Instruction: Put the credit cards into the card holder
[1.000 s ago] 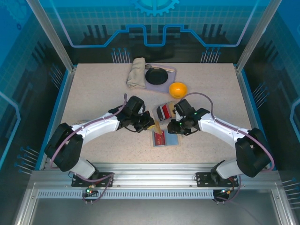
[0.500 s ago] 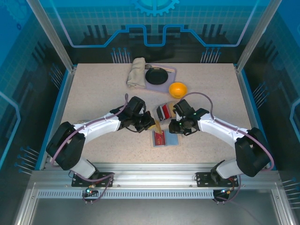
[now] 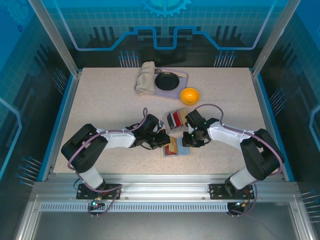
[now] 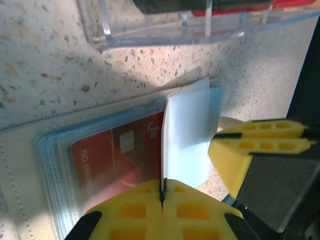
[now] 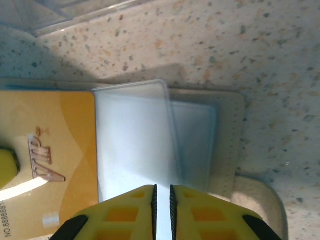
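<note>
Gold plastic card [image 5: 50, 150] lowered onto beige folding card holder [image 5: 230, 150] for insertion; left tool [image 4: 162, 187] seemingly grips it, right tool [image 5: 161, 189] slightly open over holder.

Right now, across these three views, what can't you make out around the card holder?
Top view: where the left gripper and right gripper meet the card holder is tiny and under their wrists.
Left wrist view: the number on the red card runs under the yellow fingers; cards in the clear box are cut by the top edge.
Right wrist view: the gold card is cut by the left edge, its number too.
</note>
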Tool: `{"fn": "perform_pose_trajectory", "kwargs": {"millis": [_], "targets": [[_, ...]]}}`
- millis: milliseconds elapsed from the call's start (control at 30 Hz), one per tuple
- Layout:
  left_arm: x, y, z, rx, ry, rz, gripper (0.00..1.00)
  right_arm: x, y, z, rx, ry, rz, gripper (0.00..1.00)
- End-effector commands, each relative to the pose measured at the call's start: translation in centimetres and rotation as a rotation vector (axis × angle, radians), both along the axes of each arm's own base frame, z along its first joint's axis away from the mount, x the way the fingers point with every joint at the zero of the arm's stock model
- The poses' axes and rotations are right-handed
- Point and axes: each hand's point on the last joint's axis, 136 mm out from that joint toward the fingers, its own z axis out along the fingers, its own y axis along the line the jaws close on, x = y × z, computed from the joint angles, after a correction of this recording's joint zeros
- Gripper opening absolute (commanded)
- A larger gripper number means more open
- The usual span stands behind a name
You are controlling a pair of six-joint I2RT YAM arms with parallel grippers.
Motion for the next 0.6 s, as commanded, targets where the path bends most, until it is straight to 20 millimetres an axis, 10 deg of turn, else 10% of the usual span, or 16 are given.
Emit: {"fn": "perform_pose_trajectory", "kwargs": {"millis": [0, 567], "targets": [[-0.3, -0.6, -0.1, -0.031, -0.061, -0.049, 0.0, -0.3, -0.6, -0.5, 0.009, 0.018, 0.002, 0.17], [-0.9, -1.6, -3.3, -0.024, -0.035, -0.064, 0.0, -1.7, -2.3, -3.8, -0.052, 0.078, -0.034, 0.17]]}}
